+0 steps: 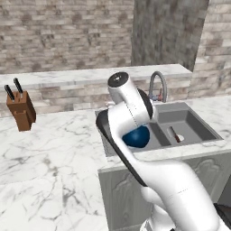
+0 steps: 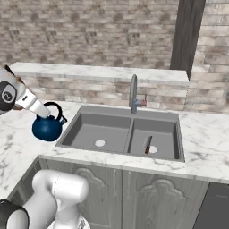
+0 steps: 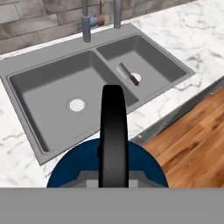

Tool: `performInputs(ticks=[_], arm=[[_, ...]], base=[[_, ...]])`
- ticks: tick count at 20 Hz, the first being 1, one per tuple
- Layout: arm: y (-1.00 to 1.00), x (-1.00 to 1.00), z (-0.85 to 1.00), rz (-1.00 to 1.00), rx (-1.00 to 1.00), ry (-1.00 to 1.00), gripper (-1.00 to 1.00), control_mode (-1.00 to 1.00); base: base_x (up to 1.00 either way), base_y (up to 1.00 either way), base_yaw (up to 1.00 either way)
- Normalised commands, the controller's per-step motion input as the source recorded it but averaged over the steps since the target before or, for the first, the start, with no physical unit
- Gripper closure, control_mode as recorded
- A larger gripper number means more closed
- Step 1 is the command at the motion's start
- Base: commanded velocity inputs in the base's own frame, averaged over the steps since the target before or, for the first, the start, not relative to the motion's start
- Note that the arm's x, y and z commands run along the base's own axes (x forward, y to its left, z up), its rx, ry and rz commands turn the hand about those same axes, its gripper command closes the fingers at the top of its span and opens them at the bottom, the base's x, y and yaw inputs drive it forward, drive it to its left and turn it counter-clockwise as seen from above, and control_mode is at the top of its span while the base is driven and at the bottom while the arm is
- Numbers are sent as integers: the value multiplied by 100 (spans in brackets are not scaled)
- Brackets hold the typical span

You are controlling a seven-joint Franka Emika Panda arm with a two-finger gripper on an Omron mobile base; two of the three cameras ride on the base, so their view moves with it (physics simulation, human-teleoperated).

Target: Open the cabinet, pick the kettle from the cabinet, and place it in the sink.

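Observation:
My gripper (image 2: 46,112) is shut on the black loop handle of the dark-blue kettle (image 2: 47,127). The kettle hangs upright beside the left end of the sink (image 2: 127,112), over the marble counter. In the left base view my arm covers most of the kettle (image 1: 136,136), which shows in front of the sink (image 1: 191,118). In the hand view the kettle (image 3: 76,168) and its handle fill the lower middle, with the sink (image 3: 52,81) beyond. The cabinet (image 1: 169,31) shows as a grey wood-grain panel above the back ledge; I cannot tell how its door stands.
A gooseneck faucet (image 2: 133,94) rises behind the divider of the two basins. A small brown-handled utensil (image 2: 148,145) lies in the right basin. A wooden knife block (image 1: 20,111) stands on the counter far left. Wooden floor lies past the counter's front edge.

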Motion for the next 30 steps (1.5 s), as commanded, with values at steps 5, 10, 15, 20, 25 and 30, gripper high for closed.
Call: performInputs(ticks=[5,10,15,20,25,30], arm=[[-30,27,-16,0,0,2,100,-100],[-28,36,-24,0,0,0,100,-100],[-18,34,-34,0,-3,-1,100,-100],[-16,49,-27,0,-1,2,100,-100],[-17,51,-22,7,0,0,100,-100],[-11,51,-23,10,0,1,100,-100]], base=[[0,0,0],[0,0,0],[0,0,0],[0,0,0],[0,0,0],[0,0,0]])
